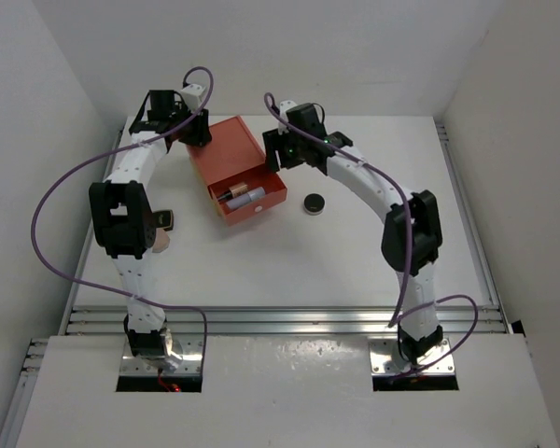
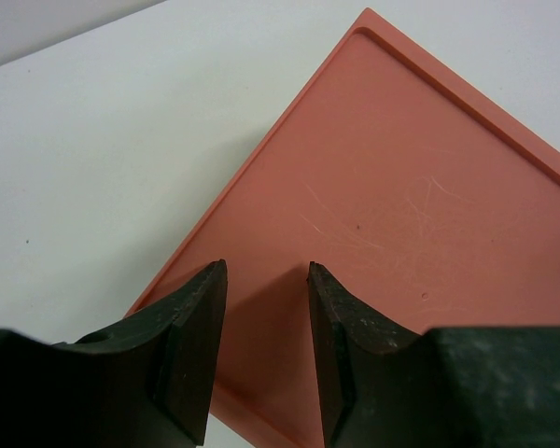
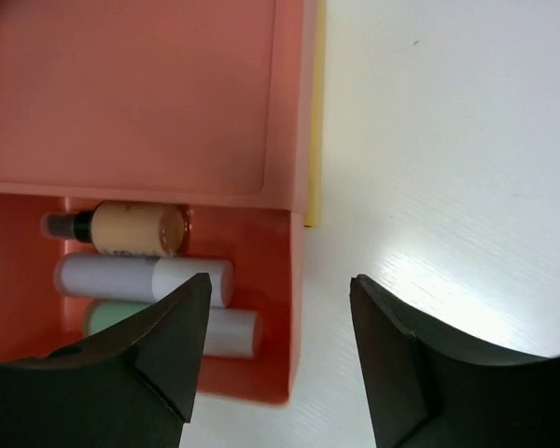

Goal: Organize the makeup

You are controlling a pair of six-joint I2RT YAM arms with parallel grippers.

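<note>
Open and empty: right gripper [image 3: 278, 303], above the table [image 1: 355, 271] just off the right wall of the drawer [image 3: 296, 280]. Likewise open and empty: left gripper [image 2: 266, 280], above the far-left part of the box [image 1: 226, 142] lid.

In the pulled-out drawer: brownish tube [image 3: 135, 229], white tube [image 3: 140, 278], green tube [image 3: 107, 317], side by side, long axes parallel to the drawer front.

Out on the table: compact [image 1: 313, 203], case [image 1: 169, 219], puff [image 1: 162, 241].

Compact: alone, right of the drawer and apart from it. From the right gripper, toward the bases and a little to the right. Outside both wrist views. Round, so no long axis to square the jaws against; probably fine at any wrist angle. Plainly nearer the right arm than the left.

Case and puff: left of the drawer, close beside the left arm's elbow, the puff partly hidden under it. Well back toward the base from the left gripper, so likely a long retreat and a turn of the wrist before any reach.

Easiest next pick, by this layout: compact with the right gripper, then a short carry left to the drawer.
</note>
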